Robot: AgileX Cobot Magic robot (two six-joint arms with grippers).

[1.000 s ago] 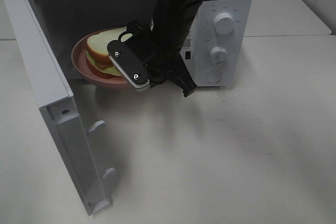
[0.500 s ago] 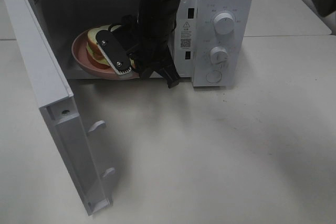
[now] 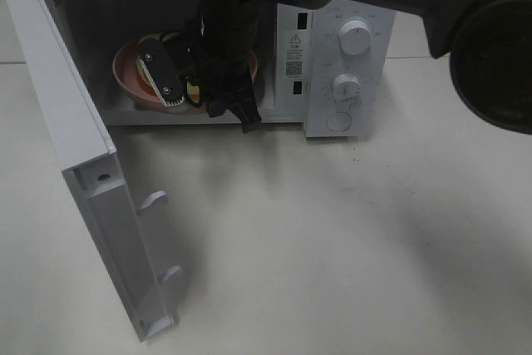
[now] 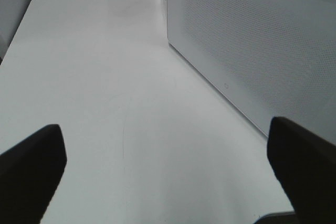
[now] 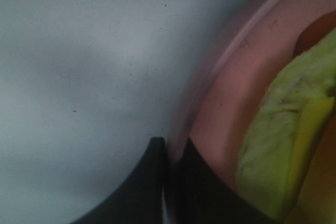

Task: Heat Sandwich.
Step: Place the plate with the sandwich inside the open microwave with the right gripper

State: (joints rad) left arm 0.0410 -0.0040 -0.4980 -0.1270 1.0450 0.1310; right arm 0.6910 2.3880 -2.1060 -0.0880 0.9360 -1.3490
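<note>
The sandwich (image 5: 283, 145) lies on a round pink plate (image 3: 125, 72) inside the open microwave (image 3: 345, 47). The right wrist view shows its yellow-green filling. From the high view my arm and gripper hide most of it. My right gripper (image 3: 178, 102) reaches across into the cavity and is shut on the plate's rim (image 5: 210, 103), with its fingertips (image 5: 157, 166) pinching the edge. My left gripper (image 4: 168, 161) does not show in the high view. Its wrist view has both fingers (image 4: 31, 166) wide apart over bare table, holding nothing.
The microwave door (image 3: 75, 139) hangs open toward the front left, and its perforated outer panel (image 4: 252, 51) stands close beside my left gripper. Two knobs (image 3: 356, 37) sit on the control panel. White table (image 3: 332, 239) stretches in front.
My right arm has carried the plate with the sandwich left and back, from the mouth of the microwave deeper into the cavity. The left gripper has not changed.
</note>
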